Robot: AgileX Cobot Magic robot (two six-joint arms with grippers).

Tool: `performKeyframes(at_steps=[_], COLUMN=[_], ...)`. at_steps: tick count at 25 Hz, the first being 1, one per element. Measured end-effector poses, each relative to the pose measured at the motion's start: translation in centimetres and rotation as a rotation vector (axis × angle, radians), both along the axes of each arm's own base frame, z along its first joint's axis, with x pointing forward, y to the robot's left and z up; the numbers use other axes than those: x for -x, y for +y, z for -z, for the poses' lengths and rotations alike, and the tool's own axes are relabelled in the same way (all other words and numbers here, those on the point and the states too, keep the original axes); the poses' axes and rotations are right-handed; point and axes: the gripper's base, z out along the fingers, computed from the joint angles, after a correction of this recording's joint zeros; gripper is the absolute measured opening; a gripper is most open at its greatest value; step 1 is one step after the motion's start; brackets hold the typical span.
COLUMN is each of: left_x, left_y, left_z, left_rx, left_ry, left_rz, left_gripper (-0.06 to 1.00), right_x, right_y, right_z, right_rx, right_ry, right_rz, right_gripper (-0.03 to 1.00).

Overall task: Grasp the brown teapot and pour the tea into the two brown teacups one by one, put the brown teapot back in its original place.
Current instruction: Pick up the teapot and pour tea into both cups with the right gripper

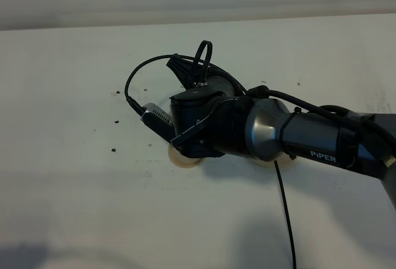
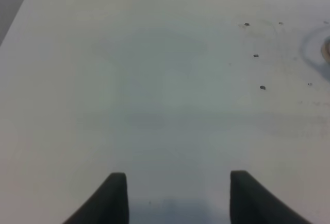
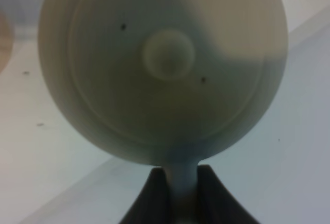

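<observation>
Brown teapot (image 3: 165, 64) hangs at mid-table, its loop handle pinched tight in the right gripper (image 3: 183, 183), ready, I'd say, for tipping; the left gripper (image 2: 178, 193) hovers spread wide over the table (image 2: 154, 80), out of the way.

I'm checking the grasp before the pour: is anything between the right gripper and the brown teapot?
Nothing visible. The right gripper has its fingers on both sides of the handle of the brown teapot, closed on it with no gap. In the high view the arm covers the pot, so the pour path cannot be judged.
</observation>
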Motion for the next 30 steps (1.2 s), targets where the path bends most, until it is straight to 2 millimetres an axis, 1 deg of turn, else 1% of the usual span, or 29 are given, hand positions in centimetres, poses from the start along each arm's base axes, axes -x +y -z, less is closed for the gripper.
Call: performKeyframes(at_steps=[15,23,30], left_x=[0.0,0.0,0.0], left_y=[0.0,0.0,0.0], left_z=[0.0,0.0,0.0], left_rx=[0.0,0.0,0.0], left_ry=[0.0,0.0,0.0], left_rz=[0.0,0.0,0.0], left_gripper=[0.45,0.45,0.45], right_x=[0.05,0.2,0.42], right_y=[0.03,0.0,-0.35], right_z=[0.07,0.24,0.41], right_rx=[0.0,-0.05,-0.091], right_ry=[0.01,0.025,0.041], right_rz=[-0.004,0.041,0.128], right_gripper=[0.12,0.12,0.12])
